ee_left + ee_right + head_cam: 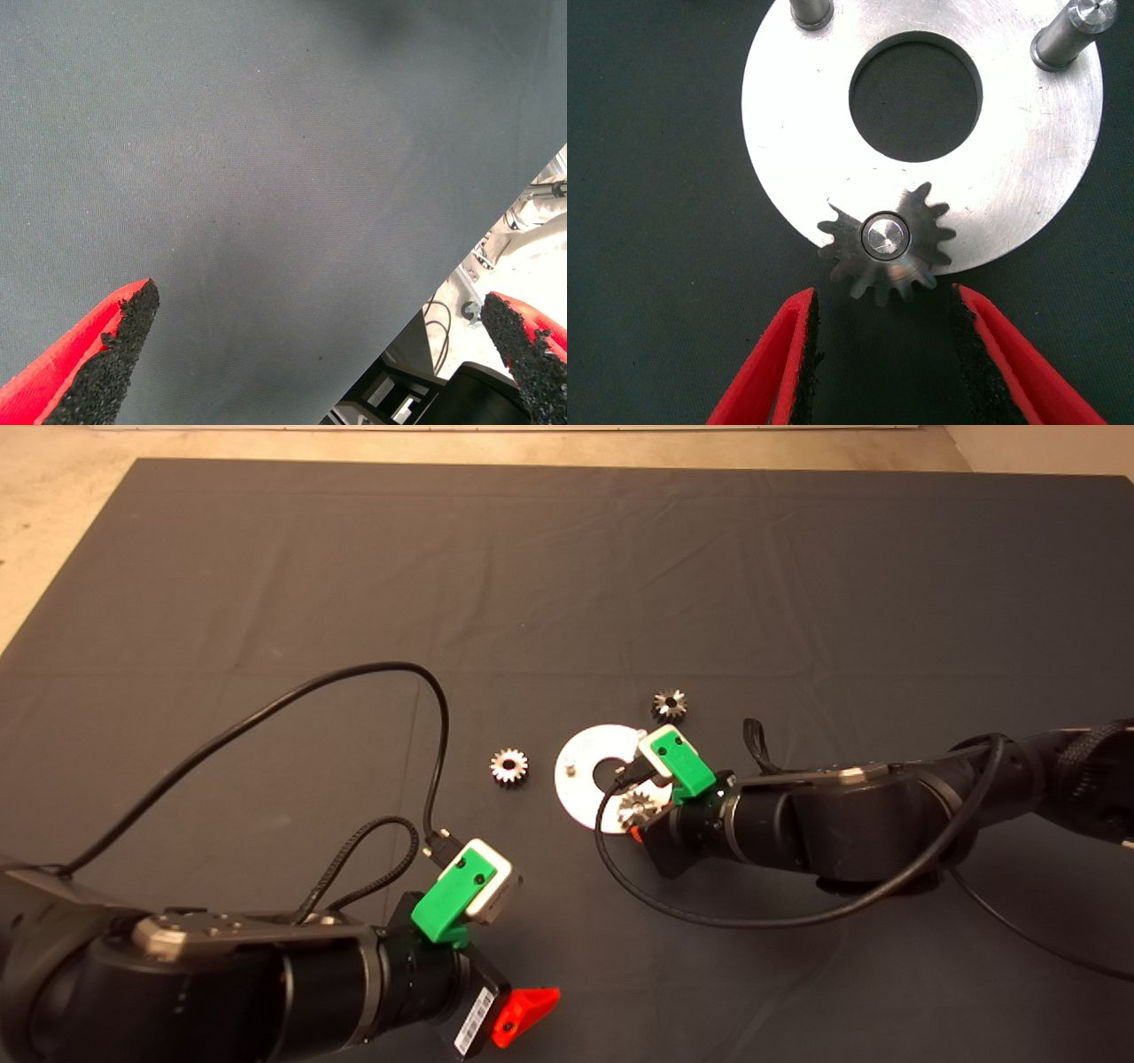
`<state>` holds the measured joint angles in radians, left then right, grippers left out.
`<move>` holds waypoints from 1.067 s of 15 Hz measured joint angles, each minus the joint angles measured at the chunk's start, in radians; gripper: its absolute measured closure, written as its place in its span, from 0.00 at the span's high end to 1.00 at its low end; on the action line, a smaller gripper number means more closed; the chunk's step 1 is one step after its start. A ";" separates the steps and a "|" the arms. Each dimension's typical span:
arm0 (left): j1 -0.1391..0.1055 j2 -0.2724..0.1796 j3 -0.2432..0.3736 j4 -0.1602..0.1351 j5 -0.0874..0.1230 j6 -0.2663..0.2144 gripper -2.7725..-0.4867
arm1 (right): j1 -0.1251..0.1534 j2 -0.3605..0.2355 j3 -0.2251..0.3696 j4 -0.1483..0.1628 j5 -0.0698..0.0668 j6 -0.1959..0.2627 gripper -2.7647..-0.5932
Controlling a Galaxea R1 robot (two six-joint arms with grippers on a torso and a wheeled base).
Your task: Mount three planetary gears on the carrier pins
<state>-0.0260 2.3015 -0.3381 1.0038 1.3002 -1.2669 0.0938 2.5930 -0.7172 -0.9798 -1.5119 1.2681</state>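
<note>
Silver carrier disc (580, 779) lies flat near mid-mat, central hole showing; one planetary gear (886, 243) sits seated on a carrier pin (885, 236) at the disc's 5 o'clock edge in the head view, pin tip showing through its bore; teeth overhang the disc rim onto the dark mat (567, 584). Two other pins (1066, 33) stand bare on the disc. Second gear (509, 766) rests on the mat off the disc's 9 o'clock, apart from it; third gear (670, 705) lies off the disc's 1 o'clock, just beyond the rim. Right gripper (886, 354) hovers over the seated gear, red fingers (775, 367) closed either side of it, not yet released. Left gripper (323, 354) is parked at the mat's 7 o'clock, jaws wide apart, nothing between them; only bare mat and the mat's edge beneath it.
</note>
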 joint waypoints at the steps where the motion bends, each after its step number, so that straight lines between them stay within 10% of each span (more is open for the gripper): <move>1: 0.000 0.000 0.000 0.000 0.000 0.000 0.94 | 0.000 0.000 0.000 0.000 0.000 0.000 0.21; 9: 0.000 0.000 0.000 0.000 0.000 0.000 0.94 | 0.061 -0.038 0.000 0.000 0.001 0.000 0.21; 16: 0.000 0.000 0.000 0.000 0.001 0.000 0.94 | 0.059 -0.095 -0.091 0.000 0.001 -0.056 0.27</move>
<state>-0.0260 2.3015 -0.3381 1.0038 1.3009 -1.2666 0.1530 2.4977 -0.8084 -0.9794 -1.5111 1.2121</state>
